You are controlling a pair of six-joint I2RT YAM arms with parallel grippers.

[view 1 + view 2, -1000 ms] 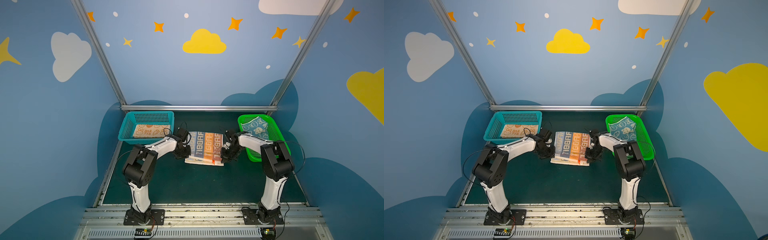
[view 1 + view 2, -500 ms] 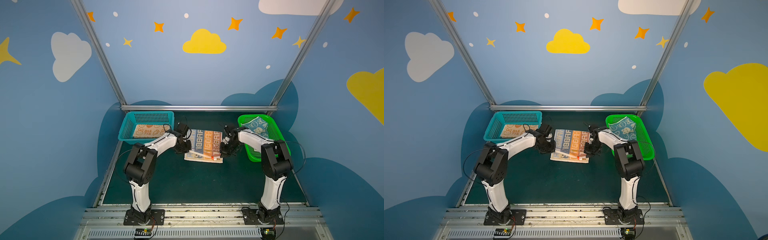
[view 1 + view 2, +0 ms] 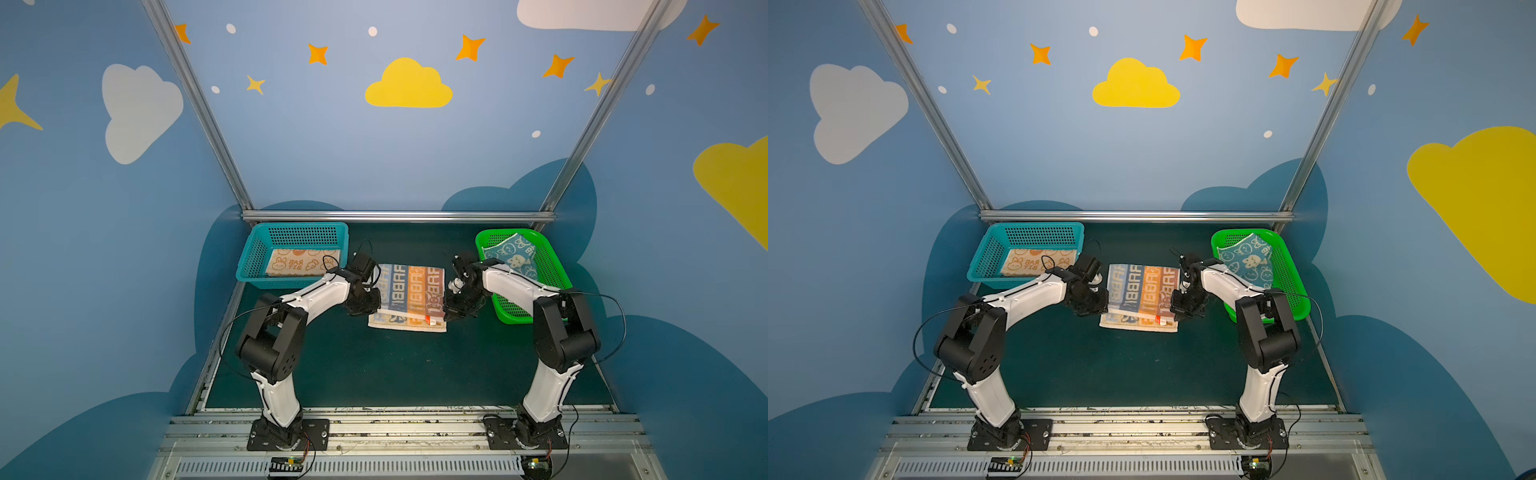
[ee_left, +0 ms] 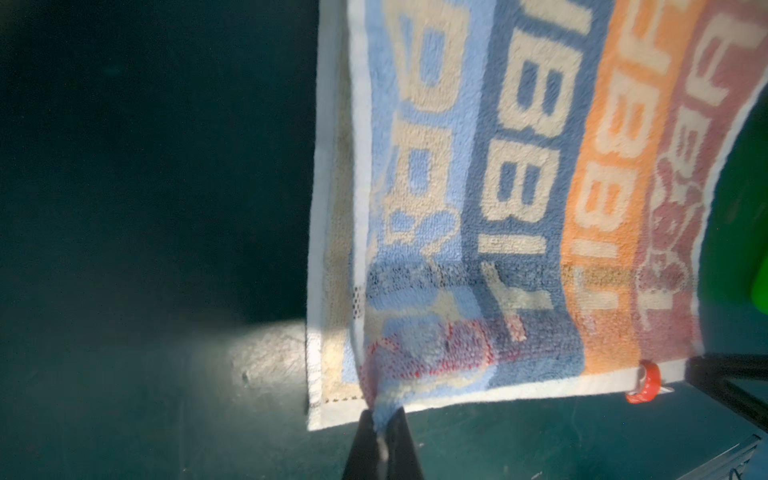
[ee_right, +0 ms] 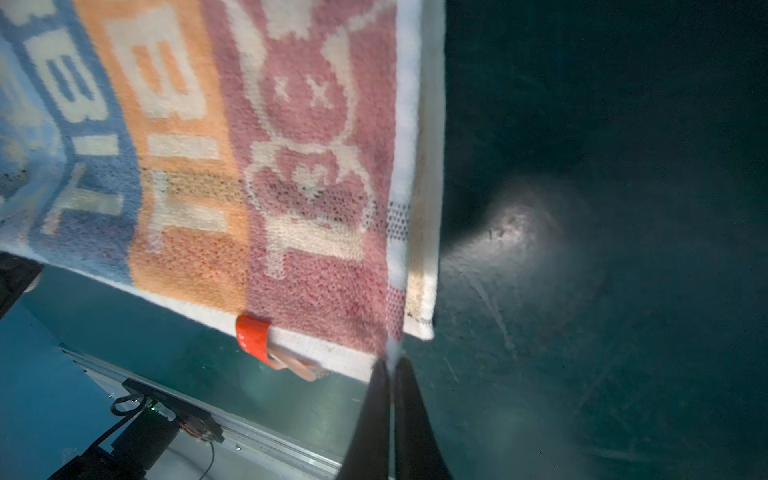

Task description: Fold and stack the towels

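I'd say the first fold is in hand, on the striped "RABBIT" towel (image 3: 409, 291), which lies in the middle of the green table (image 3: 395, 365) between the 2 baskets. The left gripper (image 4: 382, 419) is pinched tight on 1 corner of the towel's upper layer, and the right gripper (image 5: 388, 365) is clamped the same way on the other corner, close to the red loop tag (image 5: 253, 336). Between them the upper layer is held taut and raised off the lower one. In both top views a cream strip of the lower layer shows beyond the held edge, so the halves are not yet matched.

The orange-cream towel (image 3: 301, 262) lies flat in the teal basket (image 3: 291, 226). The blue-cream towel (image 3: 513, 255) sits rumpled in the green basket (image 3: 513, 309).

As I see it, the next move calls for both corners to be carried level to the lower layer's near corners and set down square. Both grips should then let go together. If 1 side leads, the fold will skew.
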